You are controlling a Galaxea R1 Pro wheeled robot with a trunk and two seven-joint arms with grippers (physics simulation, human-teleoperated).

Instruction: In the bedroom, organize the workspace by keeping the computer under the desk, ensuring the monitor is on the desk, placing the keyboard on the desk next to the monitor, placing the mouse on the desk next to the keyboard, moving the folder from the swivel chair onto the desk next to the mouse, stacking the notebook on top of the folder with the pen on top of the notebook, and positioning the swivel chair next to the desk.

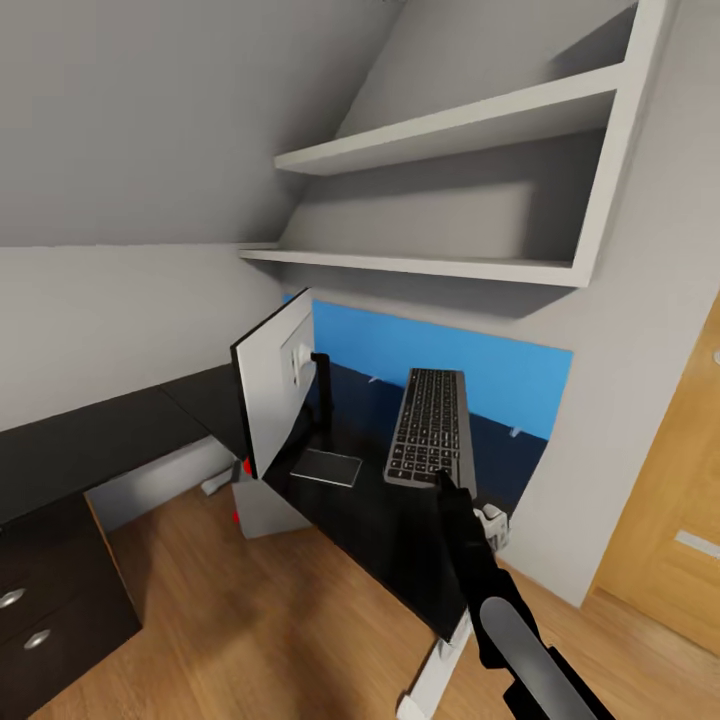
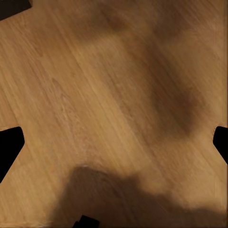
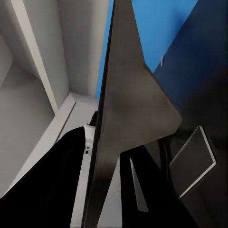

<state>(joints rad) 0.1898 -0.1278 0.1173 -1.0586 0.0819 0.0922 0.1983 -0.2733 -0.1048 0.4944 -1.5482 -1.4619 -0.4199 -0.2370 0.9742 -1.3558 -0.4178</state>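
Furthest left, the black desk (image 1: 110, 435) runs along the wall with its drawer unit (image 1: 45, 600) below. Next comes the monitor (image 1: 272, 385), turned silver back outward, standing on the desk, with the grey computer (image 1: 268, 510) on the floor under it. Right of that, the keyboard (image 1: 432, 425) hangs tilted above the desktop, pinched at its near edge by the right gripper (image 1: 445, 483). The left gripper (image 2: 114, 142) hangs spread wide over bare wooden floor (image 2: 95, 85).

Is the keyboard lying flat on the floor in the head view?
No, the keyboard is above the desk, gripped at its near edge by the right tool.
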